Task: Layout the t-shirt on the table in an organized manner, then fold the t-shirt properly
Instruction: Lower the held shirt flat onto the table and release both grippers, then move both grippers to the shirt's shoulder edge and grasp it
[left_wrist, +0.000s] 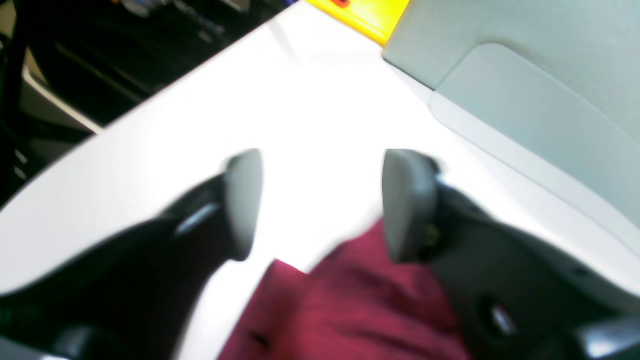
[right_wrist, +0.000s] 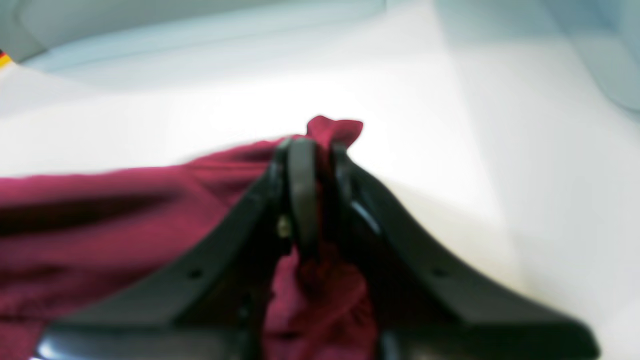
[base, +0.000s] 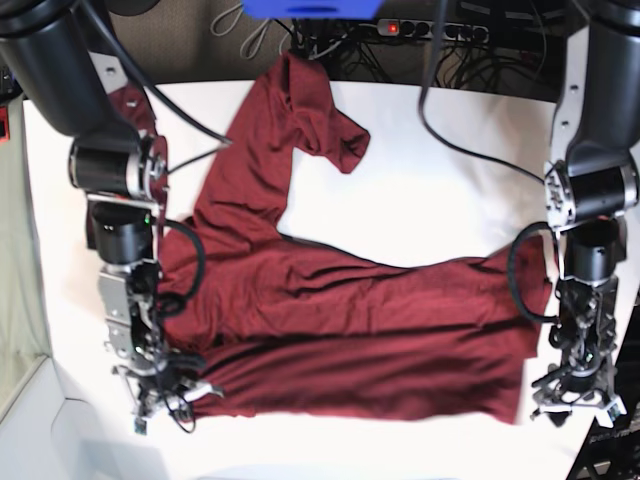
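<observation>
In the left wrist view my left gripper (left_wrist: 320, 205) stands open over the white table (left_wrist: 310, 110), the maroon t-shirt (left_wrist: 345, 305) just below. In the right wrist view my right gripper (right_wrist: 312, 192) pinches the t-shirt edge. In the base view the t-shirt lies spread between both arms.

One t-shirt (base: 340, 330) is counted on one bench (base: 440, 190); two end effectors are seen, a left end effector (base: 578, 404) and a right end effector (base: 168, 398)

Tangled dark cables (base: 470, 45) behind
</observation>
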